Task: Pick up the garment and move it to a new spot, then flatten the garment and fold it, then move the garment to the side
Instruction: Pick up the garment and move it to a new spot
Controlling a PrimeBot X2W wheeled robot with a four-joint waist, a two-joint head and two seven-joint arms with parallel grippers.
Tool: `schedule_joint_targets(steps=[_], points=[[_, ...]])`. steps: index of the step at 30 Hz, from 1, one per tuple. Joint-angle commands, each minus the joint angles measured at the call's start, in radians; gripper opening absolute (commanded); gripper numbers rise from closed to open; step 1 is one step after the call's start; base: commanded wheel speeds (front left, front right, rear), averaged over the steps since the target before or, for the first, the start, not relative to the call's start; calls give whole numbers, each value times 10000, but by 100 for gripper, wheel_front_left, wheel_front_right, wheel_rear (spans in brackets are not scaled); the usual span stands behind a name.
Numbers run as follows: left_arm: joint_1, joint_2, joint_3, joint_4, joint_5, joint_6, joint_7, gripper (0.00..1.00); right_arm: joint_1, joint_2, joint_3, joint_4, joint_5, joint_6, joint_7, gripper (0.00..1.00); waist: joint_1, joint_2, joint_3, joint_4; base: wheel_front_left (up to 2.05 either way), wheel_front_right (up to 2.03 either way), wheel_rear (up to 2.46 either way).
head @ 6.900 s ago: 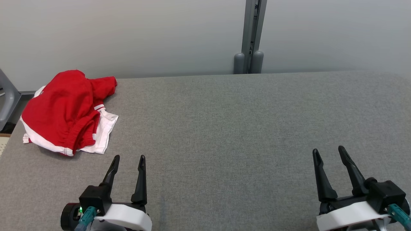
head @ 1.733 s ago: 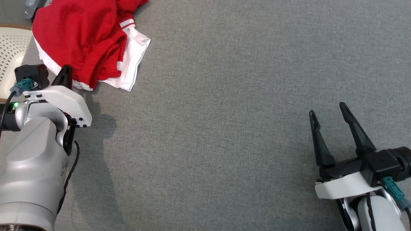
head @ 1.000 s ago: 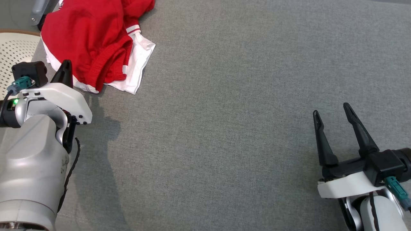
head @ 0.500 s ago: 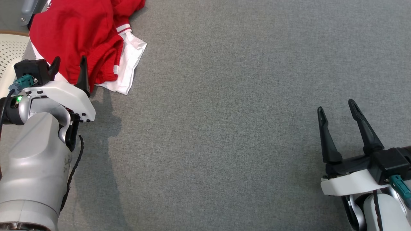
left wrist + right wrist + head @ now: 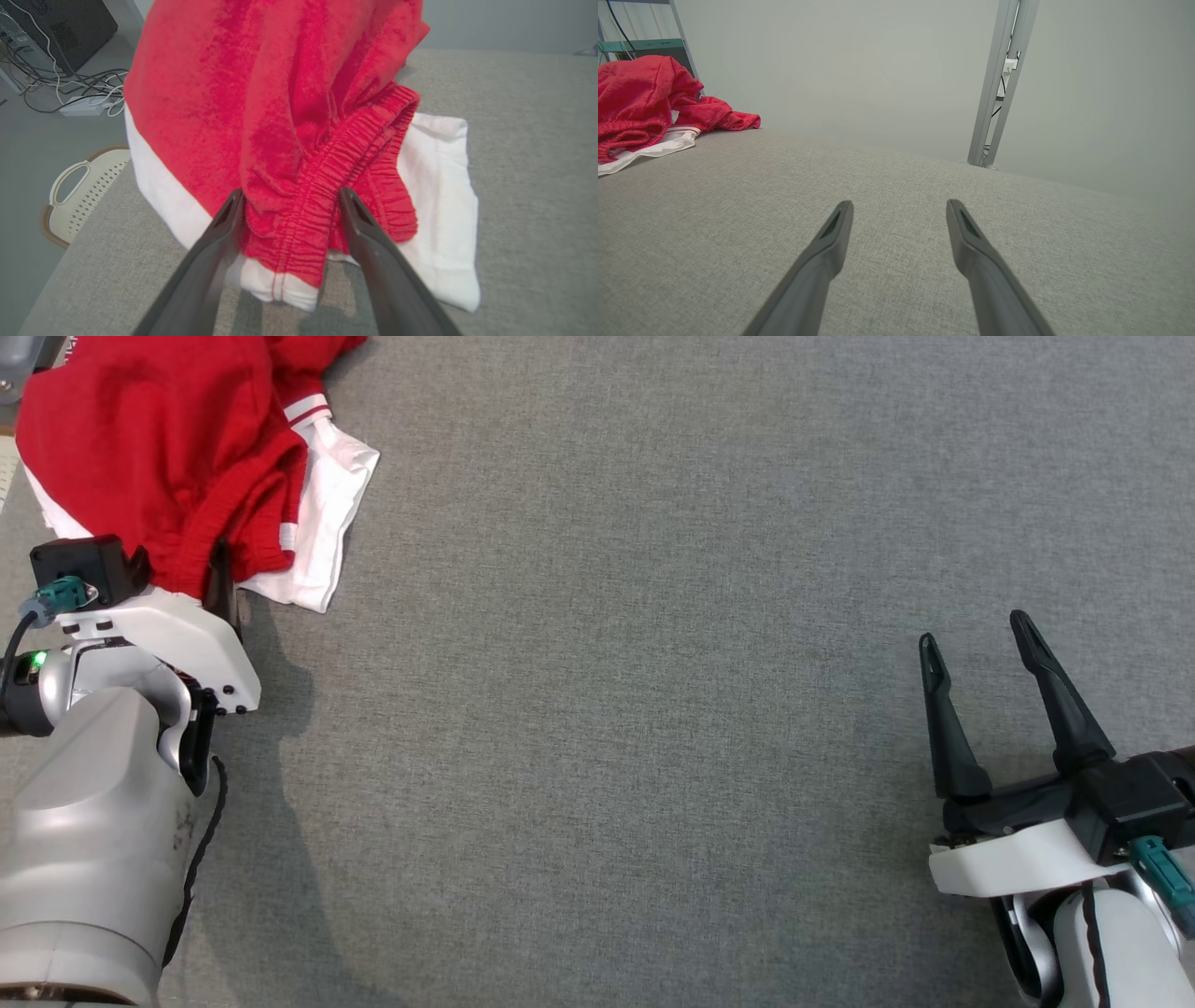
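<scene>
Garment (image 5: 149, 448): crumpled heap at the far left of the table (image 5: 653, 709); red terry, gathered elastic waistband, smooth white panels beneath.
Left gripper (image 5: 290, 193): 2 fingers spread wide, straddling the waistband fold, nothing clamped; probably picked as a thick, grippable edge.
Right gripper (image 5: 971, 627): spread, empty, near right.

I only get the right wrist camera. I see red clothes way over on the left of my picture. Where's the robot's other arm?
Observer: The left gripper is right at the garment, pointing into its near edge.
Operator: Is it grabbing it?
Observer: Not yet. Its jaws stand open, one on each side of the bunched red waistband.
Operator: Anything near that corner?
Observer: A cream basket with holes sits on the floor beside the table.
</scene>
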Motion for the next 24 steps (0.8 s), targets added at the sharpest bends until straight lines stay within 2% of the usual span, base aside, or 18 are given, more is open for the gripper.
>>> schedule_joint_targets(steps=[1,3,5,6,7,8,17,24], points=[[-131,104,74,94,-109,94,74,100,-66,-63,-32,-45,-10,1,-53,100,0,0,18,-61,0,0,0],[-98,165,125,163,-199,117,197,100,-61,-63,-39,-62,-21,1,-53,100,0,0,27,-112,0,0,0],[-89,191,126,207,-244,128,274,49,-76,-63,-47,-84,-27,1,-53,100,0,0,44,-155,0,0,0],[-95,202,123,224,-263,121,296,36,-86,-63,-50,-94,-30,1,-53,100,0,0,54,-169,0,0,0],[-114,247,130,241,-292,139,286,13,-96,-63,-56,-102,-30,1,-53,100,0,0,65,-179,0,0,0],[-143,294,119,253,-279,157,263,0,-103,-63,-62,-106,-32,1,-53,100,0,0,77,-185,0,0,0],[-429,407,2,47,-214,46,-17,0,61,-61,-158,-92,-28,1,-53,100,0,0,22,-33,0,0,0],[-600,475,-228,-410,-17,-196,-98,0,181,-65,-51,41,175,1,-53,100,0,0,-468,262,0,0,0]])
